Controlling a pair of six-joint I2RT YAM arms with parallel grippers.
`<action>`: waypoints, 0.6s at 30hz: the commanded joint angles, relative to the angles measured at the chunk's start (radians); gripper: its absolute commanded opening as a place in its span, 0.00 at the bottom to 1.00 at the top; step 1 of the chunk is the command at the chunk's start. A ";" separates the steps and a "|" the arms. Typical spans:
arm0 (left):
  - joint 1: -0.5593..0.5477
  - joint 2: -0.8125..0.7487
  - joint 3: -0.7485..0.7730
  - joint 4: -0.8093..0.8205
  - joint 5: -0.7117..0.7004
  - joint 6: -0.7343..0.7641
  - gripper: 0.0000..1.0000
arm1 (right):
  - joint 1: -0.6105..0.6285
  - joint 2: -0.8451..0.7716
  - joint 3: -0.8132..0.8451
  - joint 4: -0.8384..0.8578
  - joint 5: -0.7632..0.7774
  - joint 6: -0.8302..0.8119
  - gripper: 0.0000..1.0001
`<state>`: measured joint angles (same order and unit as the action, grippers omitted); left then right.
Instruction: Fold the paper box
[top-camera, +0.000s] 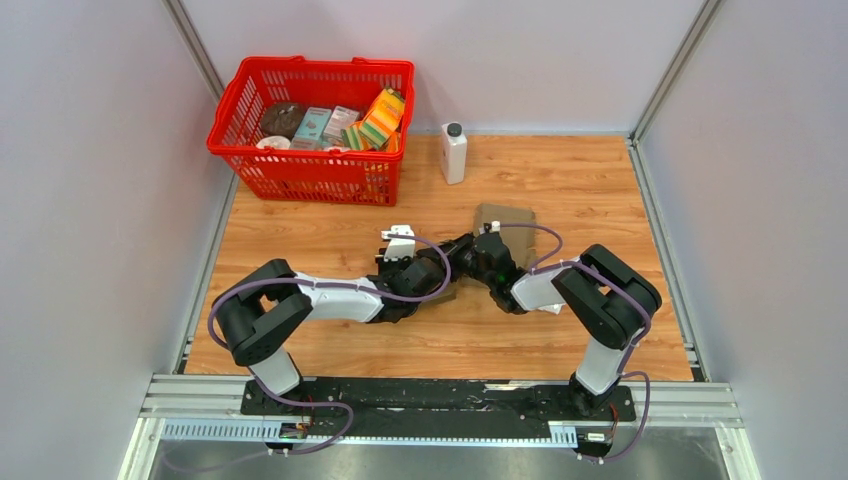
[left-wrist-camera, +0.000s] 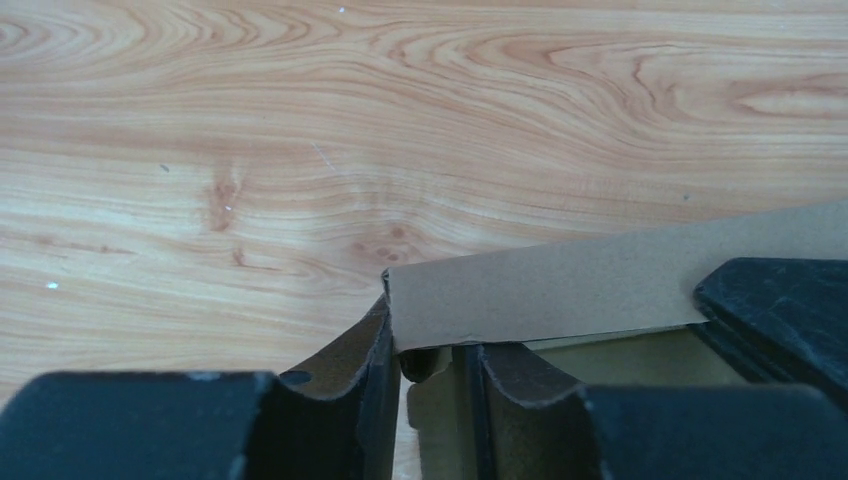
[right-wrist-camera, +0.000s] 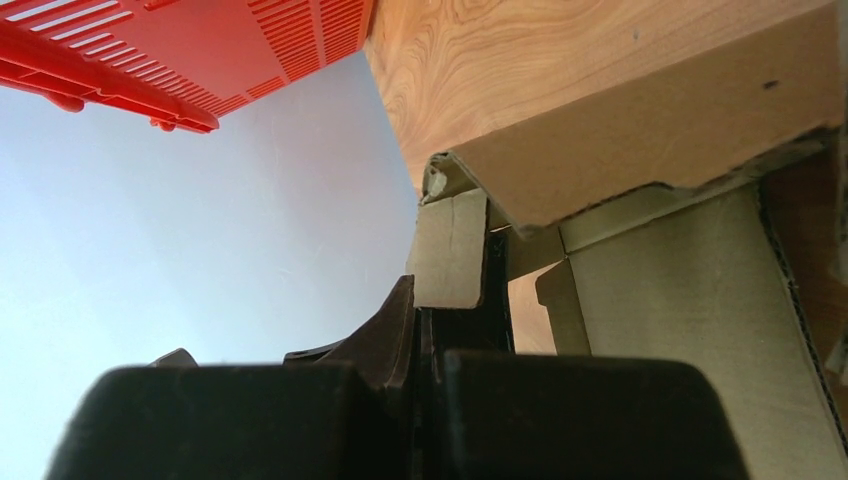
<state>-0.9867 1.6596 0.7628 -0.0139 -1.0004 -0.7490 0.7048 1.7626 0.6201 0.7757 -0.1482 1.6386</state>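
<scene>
Seen from above, a wooden table (top-camera: 590, 200) is shut in by pale walls (top-camera: 100, 200) on the left, right and far sides. The paper box (top-camera: 505, 218), plain brown cardboard, lies near the table's middle, slightly right of centre. Both arms reach in over it and hide most of it. One flap shows beyond them on the far side.

Bare wood lies open to the box's right, beyond it, and along the near edge. A red basket (top-camera: 310, 178) sits in the far left corner, well apart from the box. It holds upright packets (top-camera: 378, 118) whose print is too small for us to read. A white bottle (top-camera: 454, 152) with a dark cap stands upright just right of the basket, near the far wall. Any label on it is too small for us to make out.

From the left wrist, we see the left claw (left-wrist-camera: 428, 355) set narrow, its dark fingers (left-wrist-camera: 350, 375) on either side of a cardboard edge at a corner of the box. We cannot tell whether they press on it. A brown flap's straight edge runs rightward above them, over bare wood.

From the right wrist, we see the right claw (right-wrist-camera: 440, 300) nearly closed, pinching a small cardboard tab at a corner of the box.
</scene>
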 joint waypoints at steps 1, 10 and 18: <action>0.003 -0.004 -0.002 0.118 0.028 0.054 0.26 | 0.022 -0.008 -0.020 -0.029 -0.057 -0.017 0.00; 0.003 0.028 -0.002 0.107 0.020 0.069 0.00 | 0.021 -0.029 -0.023 -0.026 -0.054 -0.074 0.07; 0.003 -0.081 -0.158 0.233 0.103 0.140 0.00 | 0.013 -0.284 0.119 -0.592 -0.105 -0.815 0.55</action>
<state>-0.9791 1.6363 0.6750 0.1822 -0.9833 -0.6632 0.7113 1.6215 0.6266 0.5274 -0.2119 1.3220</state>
